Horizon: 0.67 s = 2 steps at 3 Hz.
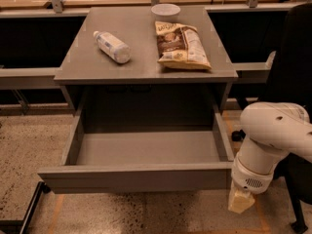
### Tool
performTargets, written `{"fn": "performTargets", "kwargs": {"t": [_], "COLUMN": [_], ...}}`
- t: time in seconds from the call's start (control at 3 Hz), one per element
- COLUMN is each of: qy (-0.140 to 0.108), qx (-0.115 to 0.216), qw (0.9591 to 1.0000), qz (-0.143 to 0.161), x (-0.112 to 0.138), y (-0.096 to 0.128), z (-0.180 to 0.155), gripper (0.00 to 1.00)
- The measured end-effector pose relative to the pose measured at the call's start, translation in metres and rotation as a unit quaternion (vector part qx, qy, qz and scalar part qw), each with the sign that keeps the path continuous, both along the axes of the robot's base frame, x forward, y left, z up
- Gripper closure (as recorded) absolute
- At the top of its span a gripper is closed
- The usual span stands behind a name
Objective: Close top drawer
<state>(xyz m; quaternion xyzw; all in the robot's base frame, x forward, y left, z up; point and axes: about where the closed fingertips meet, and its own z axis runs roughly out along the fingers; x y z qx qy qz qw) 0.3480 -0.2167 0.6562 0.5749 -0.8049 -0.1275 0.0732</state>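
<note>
The top drawer point(136, 178) is a wide, deep grey box with a plain flat front. It stands pulled far out of the grey cabinet point(146, 72), and its inside is empty. My gripper point(241, 201) hangs from the white arm point(273, 135) at the lower right. It is just off the right end of the drawer's front panel, with its tan tip pointing down. I cannot tell whether it touches the panel.
On the cabinet top lie a white plastic bottle point(112, 46), a snack bag point(181, 45) and a small white bowl point(165, 10). Grey shelves run off to the left point(29, 77) and right point(251, 72). A dark chair point(292, 72) stands at the right. The floor is speckled.
</note>
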Motion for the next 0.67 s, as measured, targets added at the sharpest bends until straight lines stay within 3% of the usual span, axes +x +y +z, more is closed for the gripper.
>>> {"fn": "performTargets", "kwargs": {"t": [0.33,0.67], "qy": [-0.088,-0.088], "qx": [0.014,0.014], "qw": [0.9952,0.9952], "qz": [0.042,0.042], "x": [0.0776,0.0776], "y": [0.0310,0.0310], "z": [0.0175,0.0175], "gripper": [1.00,1.00]}}
